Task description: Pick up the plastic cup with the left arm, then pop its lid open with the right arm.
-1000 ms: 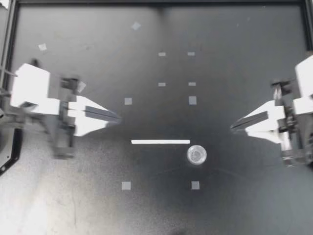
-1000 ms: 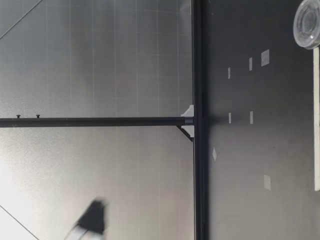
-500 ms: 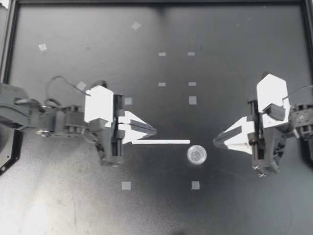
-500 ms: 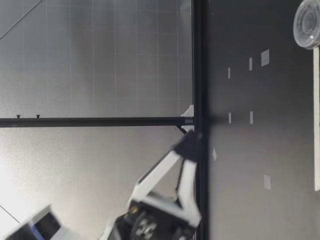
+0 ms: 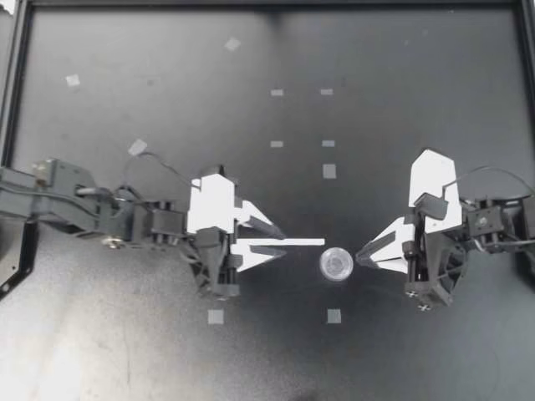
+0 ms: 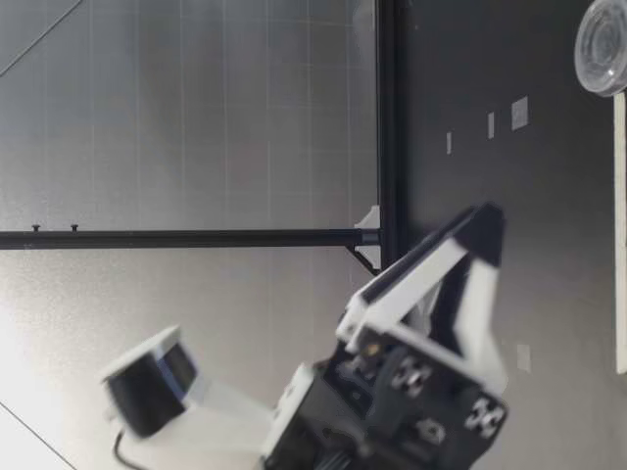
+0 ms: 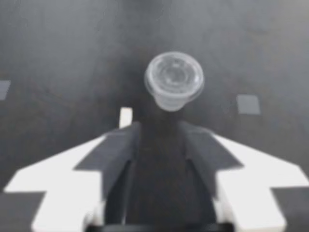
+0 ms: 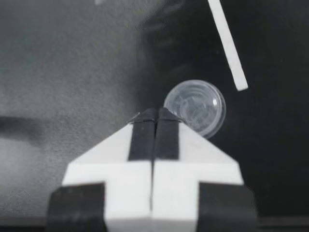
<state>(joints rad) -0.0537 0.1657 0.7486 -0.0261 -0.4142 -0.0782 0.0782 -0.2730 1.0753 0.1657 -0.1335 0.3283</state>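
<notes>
**A:** Black tabletop (image 5: 401, 67) is carrying a clear cup (image 5: 336, 264) just beside one end of a white strip (image 5: 297, 241). Which arm is sitting nearer?

**B:** My right gripper (image 5: 361, 253) is. Its fingers are pressing together, empty, tips still above and to the right of the cup. My left gripper (image 5: 280, 241) is standing spread over the strip, pointing along its length, with the cup straight ahead.

My left arm stretches in low from its side toward the middle, wrist level, with the left claw (image 5: 282, 241) pointing inward and its fingers spread apart. My right arm comes in opposite, and the right claw (image 5: 361, 252) faces the other with its fingers pressed together.
</notes>
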